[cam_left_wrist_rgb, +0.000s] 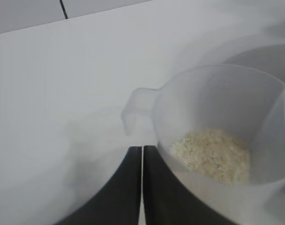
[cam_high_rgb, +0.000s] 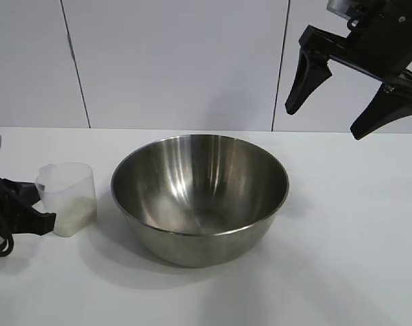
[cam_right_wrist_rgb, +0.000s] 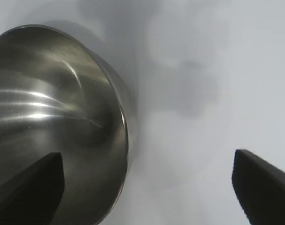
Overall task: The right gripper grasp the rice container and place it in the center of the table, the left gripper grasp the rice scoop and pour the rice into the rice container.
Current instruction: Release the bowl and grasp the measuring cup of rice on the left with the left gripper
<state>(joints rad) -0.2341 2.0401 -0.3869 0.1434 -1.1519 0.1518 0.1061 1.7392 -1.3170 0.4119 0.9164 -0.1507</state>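
Observation:
The rice container (cam_high_rgb: pixel 200 197), a large steel bowl, stands empty in the middle of the table (cam_high_rgb: pixel 341 238). My right gripper (cam_high_rgb: pixel 325 122) hangs open high above the table, to the right of the bowl and holding nothing. In the right wrist view its spread fingers frame the bowl's rim (cam_right_wrist_rgb: pixel 53 108) and bare table (cam_right_wrist_rgb: pixel 147 157). To the left of the bowl stands the rice scoop (cam_high_rgb: pixel 66 193), a frosted cup with rice (cam_high_rgb: pixel 77 214) in its bottom. My left gripper (cam_high_rgb: pixel 49 219) is shut low beside the cup. Its closed fingers (cam_left_wrist_rgb: pixel 142 149) lie against the cup's wall (cam_left_wrist_rgb: pixel 212 93), not around it; the rice (cam_left_wrist_rgb: pixel 212 154) shows inside.
White wall panels (cam_high_rgb: pixel 172 61) stand behind the table. Bare tabletop lies to the right of the bowl and in front of it. The left arm's black body (cam_high_rgb: pixel 5 210) sits at the left edge.

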